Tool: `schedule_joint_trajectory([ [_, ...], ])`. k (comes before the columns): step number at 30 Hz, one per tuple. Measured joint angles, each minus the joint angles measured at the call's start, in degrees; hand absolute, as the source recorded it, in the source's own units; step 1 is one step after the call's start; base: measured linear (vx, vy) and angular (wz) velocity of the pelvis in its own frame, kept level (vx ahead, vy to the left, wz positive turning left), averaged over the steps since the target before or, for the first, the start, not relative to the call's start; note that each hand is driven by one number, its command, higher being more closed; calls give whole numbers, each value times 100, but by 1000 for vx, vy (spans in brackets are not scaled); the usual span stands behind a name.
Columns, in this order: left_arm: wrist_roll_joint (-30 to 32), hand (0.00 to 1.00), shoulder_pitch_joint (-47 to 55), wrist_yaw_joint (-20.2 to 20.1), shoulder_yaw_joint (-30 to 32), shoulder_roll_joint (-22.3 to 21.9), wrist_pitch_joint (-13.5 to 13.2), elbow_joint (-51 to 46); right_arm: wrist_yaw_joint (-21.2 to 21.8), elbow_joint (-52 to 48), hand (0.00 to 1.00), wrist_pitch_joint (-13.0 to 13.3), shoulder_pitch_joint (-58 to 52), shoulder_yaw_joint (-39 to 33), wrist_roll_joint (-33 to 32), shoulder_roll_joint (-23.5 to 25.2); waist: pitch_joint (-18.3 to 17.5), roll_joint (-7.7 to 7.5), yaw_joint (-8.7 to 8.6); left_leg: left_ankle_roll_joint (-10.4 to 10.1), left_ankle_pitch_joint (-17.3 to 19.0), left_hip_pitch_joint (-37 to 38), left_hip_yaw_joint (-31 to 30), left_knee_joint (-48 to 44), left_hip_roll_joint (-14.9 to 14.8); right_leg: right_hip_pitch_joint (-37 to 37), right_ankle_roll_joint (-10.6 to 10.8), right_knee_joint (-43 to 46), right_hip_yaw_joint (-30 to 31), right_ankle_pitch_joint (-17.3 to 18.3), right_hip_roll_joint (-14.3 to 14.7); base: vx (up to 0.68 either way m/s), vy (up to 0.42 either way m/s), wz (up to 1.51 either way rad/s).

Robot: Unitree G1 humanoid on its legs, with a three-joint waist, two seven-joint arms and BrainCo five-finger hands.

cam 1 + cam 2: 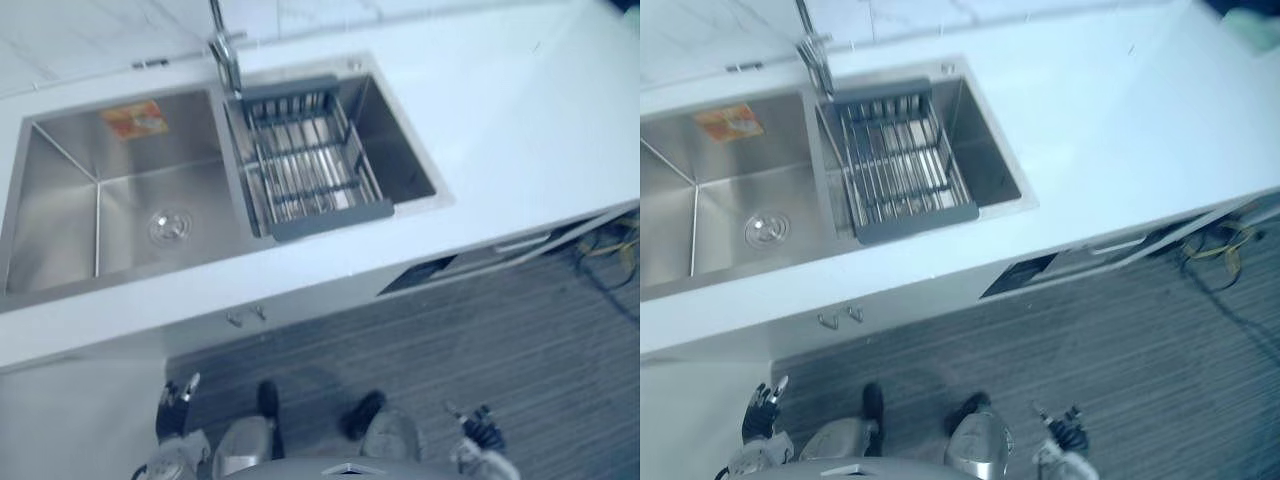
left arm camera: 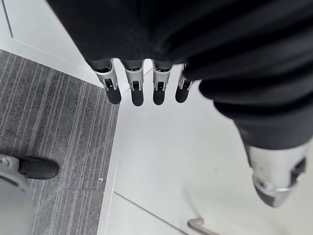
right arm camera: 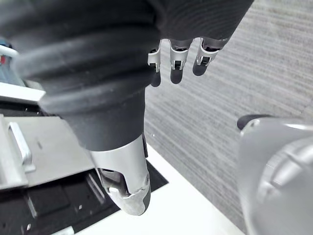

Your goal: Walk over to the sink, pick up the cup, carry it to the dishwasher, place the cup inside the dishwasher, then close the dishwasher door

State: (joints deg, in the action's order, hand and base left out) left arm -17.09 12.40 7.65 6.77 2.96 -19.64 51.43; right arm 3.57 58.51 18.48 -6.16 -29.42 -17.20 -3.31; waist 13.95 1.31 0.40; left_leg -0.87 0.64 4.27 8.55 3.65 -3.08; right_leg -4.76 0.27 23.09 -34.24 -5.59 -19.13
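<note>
Two steel basins make up the sink point(image 1: 60, 190) in the upper left of the left eye view: brushed metal, square-cornered, sunk into a smooth white counter point(image 1: 520, 120). The wider left basin has a round drain point(image 1: 170, 227) in its floor and an orange sticker point(image 1: 134, 120) on its back wall. Across the narrower right basin sits a rectangular draining rack point(image 1: 310, 160) of thin metal bars in a grey frame. A slim metal tap point(image 1: 225, 50) rises behind it, its top cut off by the upper edge. Where the cup is cannot be told from these views.

At the right of the frame, under the counter's edge, the dishwasher point(image 1: 500, 255) door stands slightly ajar. It has a pale bar handle on its grey front and a dark gap beside it, and the inside is too dark to read. Two small metal fittings point(image 1: 236, 320), too small to make out, stick out of the white cabinet front below the sink. The floor point(image 1: 480, 340) is grey carpet with fine stripes.

The left hand point(image 2: 134, 88) hangs at the lower left, fingers straight and relaxed, holding nothing. The right hand point(image 3: 176, 61) hangs at the lower right, likewise slack and empty, partly cut off by the lower edge.
</note>
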Motion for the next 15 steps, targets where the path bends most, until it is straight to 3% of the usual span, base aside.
schedule_joint_trajectory([
  [1,127,0,-86,50,-39,-5,31,113,-6,6,0,-5,-51,7,160,185,-133,-25,-42,52,-16,-11,-175,-68,-98,4,252,-185,621,245,418,82,-79,53],
  [2,274,0,-275,82,-62,43,51,227,-13,12,0,3,-52,88,199,306,-164,-23,-109,20,-57,-74,-420,-80,-205,170,310,-743,1254,653,1013,63,-116,76],
  [3,355,0,-381,81,-62,59,53,267,-14,21,0,11,-54,158,200,324,-174,-43,-139,5,-90,-125,-557,-78,-209,264,317,-1096,1549,769,1277,27,-154,104],
  [4,508,0,-559,65,-53,102,54,335,-29,55,0,20,-55,186,183,328,-233,-162,-175,-27,-173,-232,-747,-43,-81,428,344,-1746,2043,788,1596,1,-164,98],
  [5,614,0,-635,37,6,98,52,348,-36,96,0,47,-63,176,180,329,-310,-413,-190,-31,-259,-283,-856,63,153,512,247,-1953,2237,739,1630,-1,-179,80],
  [6,673,0,-698,24,81,-6,57,469,-40,105,0,48,-29,165,181,302,-336,-381,-151,-42,-259,-244,-879,134,181,565,260,-1981,2232,828,1567,15,-106,37],
  [7,820,0,-653,0,200,-145,51,570,-37,79,0,140,-45,152,178,272,-378,-251,-131,-72,-219,-194,-840,134,152,595,295,-1928,2464,884,1582,43,-34,6],
  [11,1079,0,-549,-50,259,-326,37,660,50,67,0,116,-196,250,136,334,-601,-162,-63,-120,-207,36,-487,136,105,898,267,-2024,2373,989,1602,30,-32,9],
  [15,1046,0,-536,-39,446,-341,7,658,182,74,0,73,-230,502,195,488,-788,-252,-34,-111,-213,53,-470,136,156,981,282,-2087,2291,993,1547,6,1,8],
])
